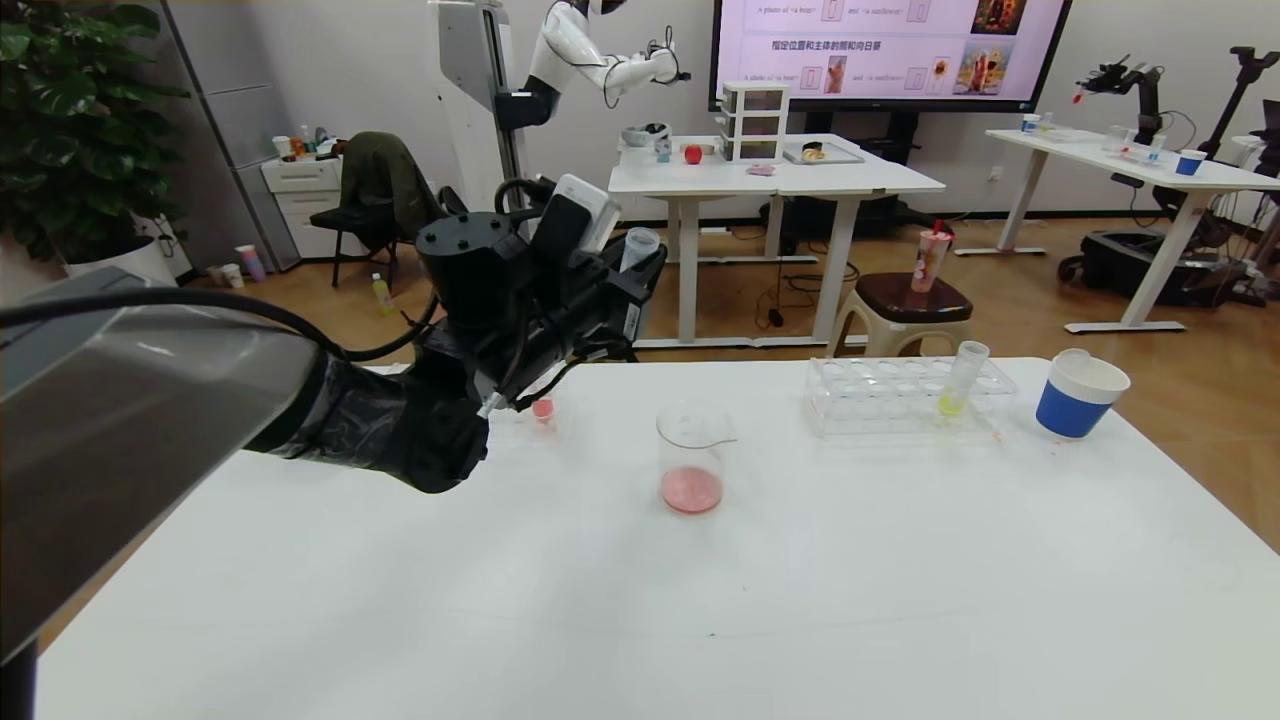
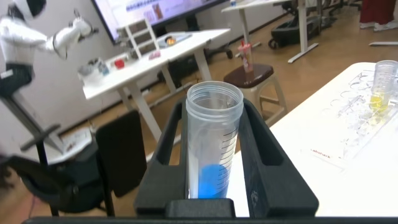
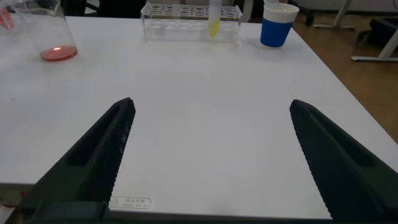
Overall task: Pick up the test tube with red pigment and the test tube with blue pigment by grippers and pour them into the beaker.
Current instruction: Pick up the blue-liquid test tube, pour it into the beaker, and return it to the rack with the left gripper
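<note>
A: Where does the head view sit?

B: High, looking forward and down across the white table (image 1: 700,600), the room beyond it.

A: The wrist views?

B: The left looks close along its tool (image 2: 214,155) toward the room. The right hangs low over the table, facing the beaker (image 3: 46,34) and tube rack (image 3: 186,22), which the head view shares.

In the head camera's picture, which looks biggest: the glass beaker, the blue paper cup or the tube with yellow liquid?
1. Beaker and blue paper cup: about alike, and the beaker stands nearer the camera, so I won't rank them.
2. Yellow-liquid tube: clearly the smallest, much slimmer.
</note>
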{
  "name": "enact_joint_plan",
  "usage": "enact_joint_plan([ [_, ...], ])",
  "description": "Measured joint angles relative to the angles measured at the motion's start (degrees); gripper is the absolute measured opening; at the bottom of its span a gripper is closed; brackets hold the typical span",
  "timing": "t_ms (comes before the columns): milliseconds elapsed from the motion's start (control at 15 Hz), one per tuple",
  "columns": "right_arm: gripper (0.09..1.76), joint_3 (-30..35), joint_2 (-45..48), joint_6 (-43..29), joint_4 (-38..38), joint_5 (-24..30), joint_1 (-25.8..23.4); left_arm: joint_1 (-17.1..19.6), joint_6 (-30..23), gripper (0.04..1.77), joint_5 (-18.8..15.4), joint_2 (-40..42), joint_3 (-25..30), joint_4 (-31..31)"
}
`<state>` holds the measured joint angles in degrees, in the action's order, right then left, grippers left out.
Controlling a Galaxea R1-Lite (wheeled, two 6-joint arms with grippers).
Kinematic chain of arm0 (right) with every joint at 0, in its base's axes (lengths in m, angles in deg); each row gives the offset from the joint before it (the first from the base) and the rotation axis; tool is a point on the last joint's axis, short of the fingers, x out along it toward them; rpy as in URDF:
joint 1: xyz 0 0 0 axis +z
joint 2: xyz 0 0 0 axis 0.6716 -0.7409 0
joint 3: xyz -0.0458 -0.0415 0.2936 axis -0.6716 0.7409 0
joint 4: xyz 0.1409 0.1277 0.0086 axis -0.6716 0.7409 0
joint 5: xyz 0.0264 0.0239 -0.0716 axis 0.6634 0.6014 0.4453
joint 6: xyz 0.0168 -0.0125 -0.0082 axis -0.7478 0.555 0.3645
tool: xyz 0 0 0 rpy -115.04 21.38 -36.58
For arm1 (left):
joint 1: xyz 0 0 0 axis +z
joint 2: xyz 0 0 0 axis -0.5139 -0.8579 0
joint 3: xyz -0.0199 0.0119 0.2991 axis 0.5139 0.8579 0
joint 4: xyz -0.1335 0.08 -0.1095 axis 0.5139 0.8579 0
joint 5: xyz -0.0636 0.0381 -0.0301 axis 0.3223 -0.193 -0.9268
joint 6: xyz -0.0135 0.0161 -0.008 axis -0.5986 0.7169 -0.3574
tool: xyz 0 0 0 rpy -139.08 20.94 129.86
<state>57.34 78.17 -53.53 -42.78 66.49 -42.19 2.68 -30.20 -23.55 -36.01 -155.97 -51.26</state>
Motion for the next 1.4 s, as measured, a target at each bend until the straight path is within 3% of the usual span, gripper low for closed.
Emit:
enact_joint_plan([
  [467,1.74,0.00,0.00,0.00,0.00,-0.02,0.00,0.02,17.42,0.50,-16.96,-8.19,2.01,-15.76],
  [800,1.74,0.00,0.00,0.00,0.00,0.00,0.00,3.83,27.82,0.50,-29.16,-13.09,0.27,-19.15],
  [1200,1.74,0.00,0.00,0.00,0.00,0.00,0.00,5.12,37.94,0.50,-38.47,-17.12,-5.95,-19.02],
  [1400,1.74,0.00,0.00,0.00,0.00,0.00,0.00,5.24,41.52,0.50,-39.52,-18.58,-6.92,-18.88],
])
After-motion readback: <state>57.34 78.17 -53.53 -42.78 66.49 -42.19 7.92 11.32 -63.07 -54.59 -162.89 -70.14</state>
